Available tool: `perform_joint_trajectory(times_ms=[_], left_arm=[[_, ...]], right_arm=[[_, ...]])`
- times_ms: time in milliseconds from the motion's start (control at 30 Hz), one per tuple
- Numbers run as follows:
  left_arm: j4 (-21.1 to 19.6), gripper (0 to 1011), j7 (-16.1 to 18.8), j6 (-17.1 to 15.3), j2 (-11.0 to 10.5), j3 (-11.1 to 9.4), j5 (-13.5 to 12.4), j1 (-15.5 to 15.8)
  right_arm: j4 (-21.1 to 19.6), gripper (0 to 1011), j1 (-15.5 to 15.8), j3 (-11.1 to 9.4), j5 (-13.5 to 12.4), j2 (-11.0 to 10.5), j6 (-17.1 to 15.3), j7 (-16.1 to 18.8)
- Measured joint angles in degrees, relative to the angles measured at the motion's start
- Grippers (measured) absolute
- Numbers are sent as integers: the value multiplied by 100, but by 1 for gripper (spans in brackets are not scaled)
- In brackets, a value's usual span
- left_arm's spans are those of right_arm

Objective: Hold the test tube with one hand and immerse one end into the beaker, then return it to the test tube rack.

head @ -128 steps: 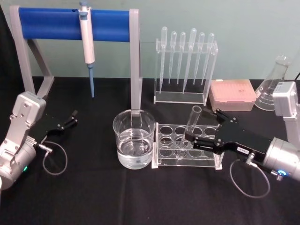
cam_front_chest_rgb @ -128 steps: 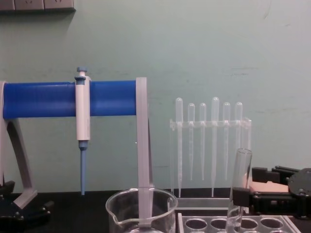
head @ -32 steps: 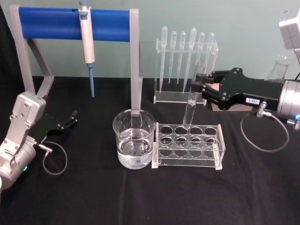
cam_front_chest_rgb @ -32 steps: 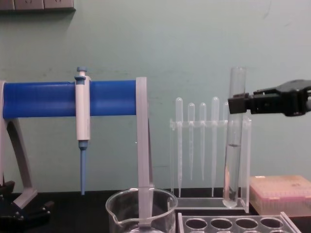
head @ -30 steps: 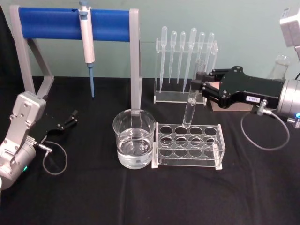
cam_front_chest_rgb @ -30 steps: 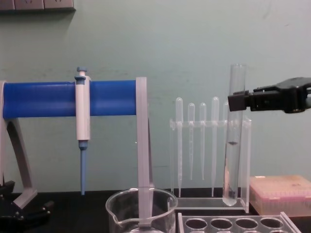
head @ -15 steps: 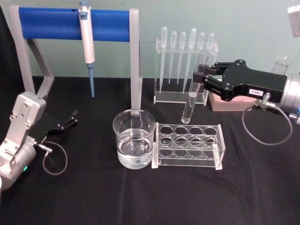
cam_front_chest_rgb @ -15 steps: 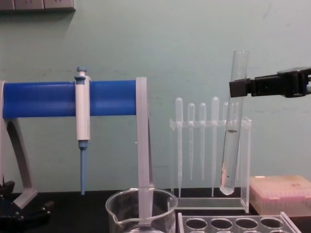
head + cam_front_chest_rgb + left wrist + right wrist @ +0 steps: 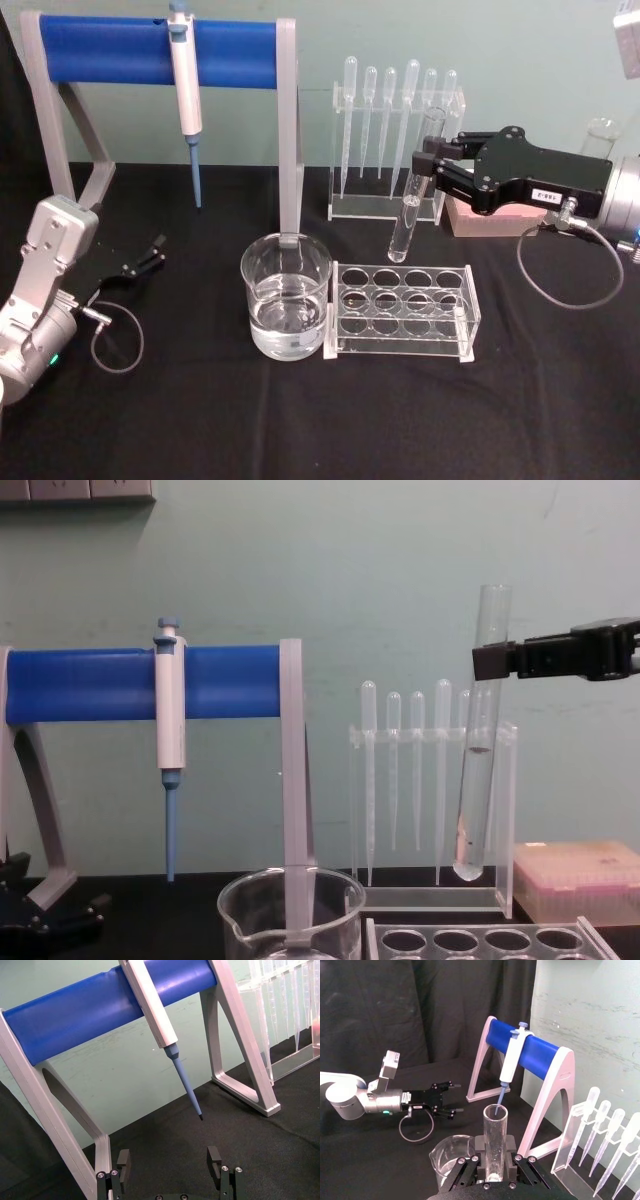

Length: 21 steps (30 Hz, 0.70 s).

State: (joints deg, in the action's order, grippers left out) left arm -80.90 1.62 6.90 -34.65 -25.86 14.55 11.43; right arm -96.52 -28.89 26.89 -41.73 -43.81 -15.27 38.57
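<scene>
- Glass tube first: I see the test tube (image 9: 410,195) pinched just under its open rim between the right gripper's (image 9: 426,165) jaws. It hangs slightly tilted, with its round bottom well below the jaws and up off the table.
- Below the jaws and under the tube's bottom end sits the clear rack (image 9: 470,318). The tube hangs over its back row of holes, apart from it.
- Lower and to the left of the jaws, just beside the rack's end, stands the beaker (image 9: 262,300) with water in it.
- Right behind the jaws is the pipette stand (image 9: 345,205). From the chest view the tube crosses in front of its pipettes.
- Under the gripper's body, behind the rack, lies a pink tip box (image 9: 470,218).
- Between the beaker and the back wall rises a grey post (image 9: 289,130) of the blue-barred stand, and a pipettor (image 9: 185,85) hangs from the bar, well to the left of the jaws.
- My left gripper (image 9: 158,252) sits low at the far left, jaws spread wide around nothing.
</scene>
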Motion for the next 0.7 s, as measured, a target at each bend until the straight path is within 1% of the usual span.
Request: perform_joint_trajectory(times_ms=[700], left_arm=[[0, 1000, 0, 0, 0, 0, 0, 0]], right_arm=[[0, 221, 0, 0, 17, 2, 1, 0]])
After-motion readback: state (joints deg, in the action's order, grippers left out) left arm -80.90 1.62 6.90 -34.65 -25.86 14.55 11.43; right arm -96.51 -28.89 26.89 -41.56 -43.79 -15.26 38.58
